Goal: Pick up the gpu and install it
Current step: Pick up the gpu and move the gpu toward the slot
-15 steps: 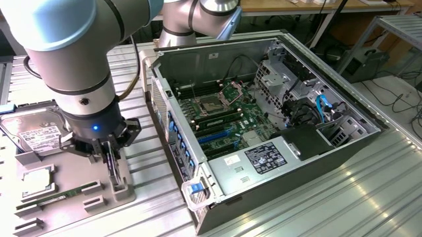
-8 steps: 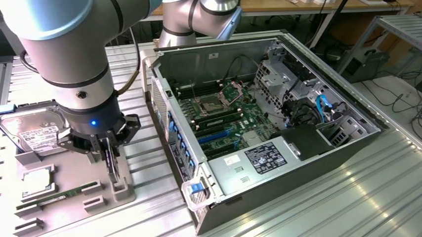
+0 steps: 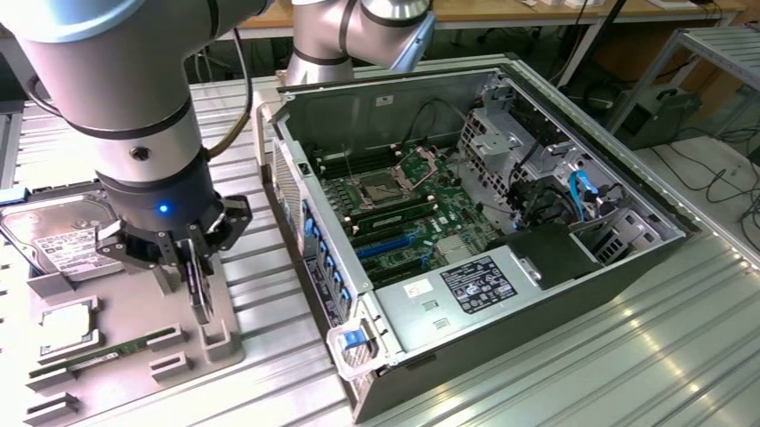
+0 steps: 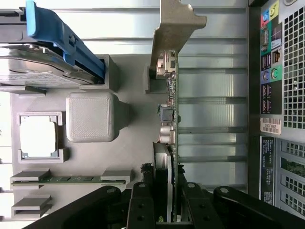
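The gpu point(image 3: 201, 292) hangs on edge above its holder at the near right of the grey fixture tray point(image 3: 119, 307). My gripper point(image 3: 190, 260) holds it up from above. In the wrist view the gpu point(image 4: 174, 95) appears edge-on, green board on one side, with its silver bracket point(image 4: 174, 28) at the far end. My gripper point(image 4: 167, 210) has its black fingers point(image 4: 140, 206) pressed on both faces of the card, shut on it. The open computer case point(image 3: 535, 294) lies to the exterior view's right, its motherboard point(image 3: 398, 200) exposed.
On the tray lie a silver hard drive point(image 3: 60, 240) with a blue rail point(image 4: 62, 38), a processor chip point(image 4: 38, 136) and a narrow green memory stick point(image 4: 66, 179). The case's rear panel point(image 4: 281, 95) is close beside the card. Ribbed metal table point(image 3: 618, 374) surrounds everything.
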You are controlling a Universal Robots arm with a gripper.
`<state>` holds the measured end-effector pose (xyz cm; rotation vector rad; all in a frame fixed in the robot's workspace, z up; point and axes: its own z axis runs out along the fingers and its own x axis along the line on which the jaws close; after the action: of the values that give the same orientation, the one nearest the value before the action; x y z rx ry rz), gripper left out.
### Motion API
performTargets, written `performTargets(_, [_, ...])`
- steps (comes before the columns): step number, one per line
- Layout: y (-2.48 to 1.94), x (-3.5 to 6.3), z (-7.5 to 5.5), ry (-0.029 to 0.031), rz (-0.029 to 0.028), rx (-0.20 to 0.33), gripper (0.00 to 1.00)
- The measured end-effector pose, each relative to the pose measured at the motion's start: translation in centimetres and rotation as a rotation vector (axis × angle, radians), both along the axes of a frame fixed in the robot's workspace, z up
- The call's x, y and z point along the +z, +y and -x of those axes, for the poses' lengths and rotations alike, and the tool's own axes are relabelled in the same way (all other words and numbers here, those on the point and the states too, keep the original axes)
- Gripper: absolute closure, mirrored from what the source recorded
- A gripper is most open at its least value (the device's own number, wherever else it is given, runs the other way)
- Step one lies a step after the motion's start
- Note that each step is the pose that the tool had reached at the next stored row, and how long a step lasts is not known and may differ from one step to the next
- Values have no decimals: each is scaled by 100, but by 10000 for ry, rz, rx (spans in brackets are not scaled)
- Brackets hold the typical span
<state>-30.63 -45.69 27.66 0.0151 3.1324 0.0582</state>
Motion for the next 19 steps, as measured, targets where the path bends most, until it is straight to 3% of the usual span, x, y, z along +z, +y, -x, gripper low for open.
performTargets(13, [1,246,0,0,45,0,73])
performTargets(19, [3,412,0,-1,60,-1,73])
